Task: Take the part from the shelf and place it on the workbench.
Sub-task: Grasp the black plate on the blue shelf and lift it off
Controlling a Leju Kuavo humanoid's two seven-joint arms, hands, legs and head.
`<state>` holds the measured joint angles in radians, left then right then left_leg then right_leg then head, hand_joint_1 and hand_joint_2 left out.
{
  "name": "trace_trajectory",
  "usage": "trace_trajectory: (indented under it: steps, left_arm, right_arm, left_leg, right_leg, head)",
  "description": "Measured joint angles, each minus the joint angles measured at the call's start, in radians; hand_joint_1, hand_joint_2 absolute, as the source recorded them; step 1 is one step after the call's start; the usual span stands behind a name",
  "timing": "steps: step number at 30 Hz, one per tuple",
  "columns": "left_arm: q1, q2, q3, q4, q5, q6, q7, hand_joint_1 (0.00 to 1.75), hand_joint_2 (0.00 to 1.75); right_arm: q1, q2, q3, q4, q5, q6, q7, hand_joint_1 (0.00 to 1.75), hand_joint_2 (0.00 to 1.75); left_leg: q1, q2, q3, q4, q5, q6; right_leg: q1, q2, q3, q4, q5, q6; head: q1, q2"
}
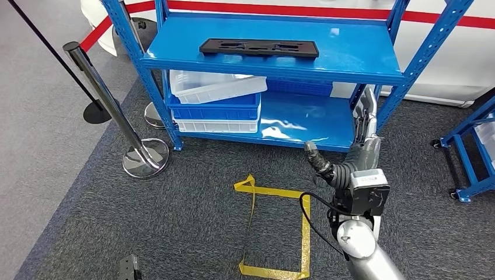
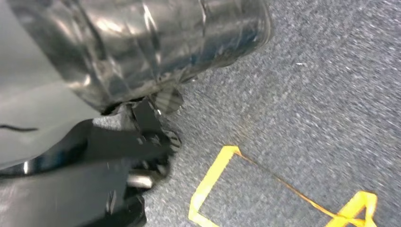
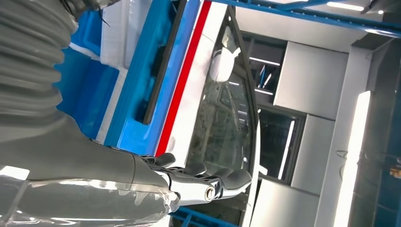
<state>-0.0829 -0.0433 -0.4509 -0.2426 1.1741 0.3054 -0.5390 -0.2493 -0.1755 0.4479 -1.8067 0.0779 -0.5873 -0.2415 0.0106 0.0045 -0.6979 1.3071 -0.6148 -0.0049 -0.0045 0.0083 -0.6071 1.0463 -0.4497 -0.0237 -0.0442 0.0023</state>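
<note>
Part (image 1: 259, 48), a long flat black plate with cut-outs, lay lengthwise on the upper shelf (image 1: 362, 52) of the blue rack, nearer the front edge and left of centre, untouched. It sat flat, clear of the uprights, so a hand could likely reach it from the front. The right hand (image 1: 356, 149) was raised before the rack's right front post, below the upper shelf's edge, fingers straight and spread, thumb out to the side, holding nothing; that looked like a reach just begun. Stacked white and blue bins (image 1: 216, 102) occupied the lower shelf's left end. For the left hand I could not tell how its fingers lay.
</note>
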Motion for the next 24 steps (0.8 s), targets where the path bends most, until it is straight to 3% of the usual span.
trace_trajectory:
  steps: [1, 3, 5, 7, 10, 11, 13, 14, 15, 16, 18, 20, 24]
  left_arm:
    - [0.0, 0.0, -0.001, 0.0, 0.001, 0.003, 0.0, 0.0, 0.0]
    - [0.0, 0.003, -0.001, 0.001, 0.005, 0.009, 0.001, 0.0, 0.0]
    - [-0.001, 0.005, -0.002, 0.002, 0.008, 0.011, 0.004, 0.0, 0.0]
    - [-0.002, 0.006, -0.004, 0.002, 0.007, 0.013, 0.009, 0.0, 0.0]
    - [-0.001, 0.006, -0.007, 0.003, 0.005, 0.013, 0.014, 0.0, 0.0]
    - [-0.002, 0.007, -0.008, 0.003, 0.004, 0.014, 0.015, 0.0, 0.0]
    - [-0.003, 0.009, -0.009, 0.003, 0.002, 0.016, 0.019, 0.0, 0.0]
    - [-0.004, 0.009, -0.009, 0.004, 0.002, 0.017, 0.022, 0.0, 0.0]
    - [-0.003, 0.009, -0.01, 0.004, 0.003, 0.018, 0.026, 0.0, 0.0]
    - [-0.002, 0.008, -0.01, 0.004, 0.002, 0.019, 0.029, 0.0, 0.0]
    - [-0.001, 0.006, -0.011, 0.004, -0.001, 0.017, 0.033, 0.0, 0.0]
    - [-0.002, 0.005, -0.014, 0.004, -0.003, 0.015, 0.033, 0.0, 0.0]
    - [-0.003, 0.006, -0.022, 0.004, -0.007, 0.006, 0.034, 0.0, 0.0]
  right_arm:
    - [0.0, 0.0, 0.003, 0.0, -0.007, 0.005, 0.0, 0.0, 0.0]
    - [0.0, 0.0, 0.007, 0.0, -0.025, 0.016, -0.003, 0.0, 0.0]
    - [-0.002, 0.0, 0.01, 0.0, -0.039, 0.025, -0.008, 0.0, 0.0]
    - [-0.003, 0.0, 0.014, 0.0, -0.045, 0.03, -0.011, 0.0, 0.0]
    - [-0.003, 0.0, 0.018, -0.001, -0.047, 0.032, -0.015, 0.0, 0.0]
    - [-0.004, -0.001, 0.019, -0.002, -0.05, 0.032, -0.016, 0.0, 0.0]
    - [-0.002, -0.001, 0.02, -0.002, -0.068, 0.038, -0.019, 0.0, 0.0]
    - [0.001, -0.002, 0.021, -0.002, -0.083, 0.042, -0.021, 0.0, 0.0]
    - [0.005, -0.002, 0.022, -0.002, -0.099, 0.048, -0.023, 0.0, 0.0]
    - [0.008, -0.002, 0.023, -0.002, -0.113, 0.055, -0.027, 0.0, 0.0]
    - [0.008, -0.002, 0.024, -0.002, -0.128, 0.067, -0.033, 0.0, 0.0]
    - [0.006, -0.002, 0.028, -0.001, -0.132, 0.076, -0.037, 0.0, 0.0]
    - [0.002, -0.003, 0.041, 0.0, -0.127, 0.089, -0.039, 0.0, 1.75]
  left_leg:
    - [-0.002, 0.0, 0.003, -0.024, 0.03, 0.005]
    - [-0.009, -0.001, 0.051, -0.147, 0.11, 0.024]
    - [-0.018, -0.002, 0.094, -0.248, 0.149, 0.04]
    - [-0.023, -0.003, 0.104, -0.276, 0.148, 0.045]
    - [-0.016, -0.001, 0.12, -0.306, 0.159, 0.048]
    - [-0.011, 0.0, 0.127, -0.316, 0.163, 0.049]
    - [-0.01, 0.001, 0.132, -0.322, 0.166, 0.05]
    - [-0.009, 0.002, 0.132, -0.321, 0.165, 0.05]
    - [-0.009, 0.001, 0.132, -0.32, 0.164, 0.049]
    - [-0.007, 0.001, 0.132, -0.317, 0.162, 0.048]
    - [-0.003, 0.0, 0.131, -0.306, 0.154, 0.041]
    - [-0.005, -0.001, 0.124, -0.289, 0.144, 0.028]
    - [-0.005, -0.002, 0.114, -0.279, 0.138, 0.011]
  right_leg:
    - [0.004, 0.002, 0.003, 0.0, -0.002, -0.002]
    - [0.008, 0.005, 0.011, 0.0, -0.005, -0.004]
    - [0.01, 0.006, 0.012, 0.0, -0.007, -0.001]
    - [0.008, 0.006, 0.009, -0.003, -0.004, 0.007]
    - [0.008, 0.004, 0.006, 0.008, -0.018, 0.022]
    - [0.007, 0.003, -0.008, 0.044, -0.04, 0.027]
    - [-0.001, 0.002, -0.066, 0.166, -0.098, 0.037]
    - [-0.005, 0.002, -0.096, 0.225, -0.117, 0.041]
    - [-0.009, 0.002, -0.112, 0.254, -0.117, 0.046]
    - [-0.013, 0.001, -0.112, 0.247, -0.1, 0.05]
    - [-0.021, -0.002, -0.063, 0.137, -0.034, 0.058]
    - [-0.022, -0.003, -0.013, 0.034, 0.0, 0.056]
    - [-0.016, -0.002, -0.005, 0.007, 0.0, 0.028]
  head:
    - [0.0, 0.0]
    - [0.001, 0.0]
    - [0.003, 0.0]
    - [0.003, 0.0]
    - [0.003, 0.0]
    - [0.004, 0.0]
    - [0.006, 0.0]
    - [0.006, 0.0]
    - [0.006, 0.0]
    - [0.006, 0.0]
    - [0.006, 0.0]
    - [0.007, 0.0]
    - [0.005, 0.0]
